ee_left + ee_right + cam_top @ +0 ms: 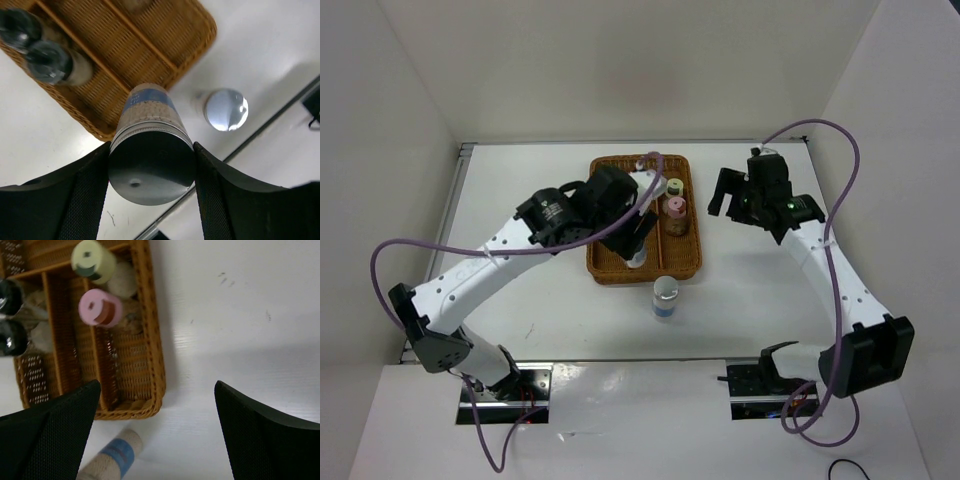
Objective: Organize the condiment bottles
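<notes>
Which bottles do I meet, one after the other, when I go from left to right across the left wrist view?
first black-lidded bottle → second black-lidded bottle → blue-labelled bottle, between the jaws → pale-lidded bottle, standing on the table outside the tray

wicker tray [605, 180]: brown, divided, mid-table | table [520, 190]: white, matte

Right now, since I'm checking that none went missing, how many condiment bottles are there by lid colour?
Black-lidded bottles: 2
Pink-lidded bottle: 1
Yellow-green-lidded bottle: 1
White-lidded bottle: 1
Silver-lidded bottle with blue label: 1
Total: 6
</notes>
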You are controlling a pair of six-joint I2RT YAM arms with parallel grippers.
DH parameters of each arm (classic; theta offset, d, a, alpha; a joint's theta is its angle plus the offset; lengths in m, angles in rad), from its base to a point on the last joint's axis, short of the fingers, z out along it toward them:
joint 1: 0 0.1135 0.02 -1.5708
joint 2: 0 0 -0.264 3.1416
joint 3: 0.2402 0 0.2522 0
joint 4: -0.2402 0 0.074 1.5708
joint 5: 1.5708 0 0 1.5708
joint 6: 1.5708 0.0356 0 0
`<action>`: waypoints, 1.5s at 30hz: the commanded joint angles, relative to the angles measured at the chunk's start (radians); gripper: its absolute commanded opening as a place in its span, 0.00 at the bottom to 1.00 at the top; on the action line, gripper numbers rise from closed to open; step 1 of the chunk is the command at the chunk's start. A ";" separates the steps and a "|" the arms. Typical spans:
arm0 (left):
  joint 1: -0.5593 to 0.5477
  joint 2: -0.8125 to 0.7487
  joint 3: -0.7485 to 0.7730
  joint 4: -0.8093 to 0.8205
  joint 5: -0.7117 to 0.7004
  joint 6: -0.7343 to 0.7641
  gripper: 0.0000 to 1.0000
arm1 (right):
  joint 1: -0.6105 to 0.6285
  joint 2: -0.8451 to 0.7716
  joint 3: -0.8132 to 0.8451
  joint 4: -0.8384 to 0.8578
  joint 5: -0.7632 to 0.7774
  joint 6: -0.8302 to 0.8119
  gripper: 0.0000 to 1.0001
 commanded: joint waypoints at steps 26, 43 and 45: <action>0.302 0.568 0.641 0.182 0.107 0.007 0.40 | 0.445 -0.274 -0.164 0.033 -0.120 -0.092 0.99; 0.351 0.746 0.667 0.257 0.043 0.016 0.40 | 0.580 -0.085 -0.164 0.082 -0.096 -0.202 0.99; 0.360 0.755 0.635 0.276 0.057 0.016 0.40 | 0.614 -0.061 -0.154 0.082 -0.059 -0.202 0.99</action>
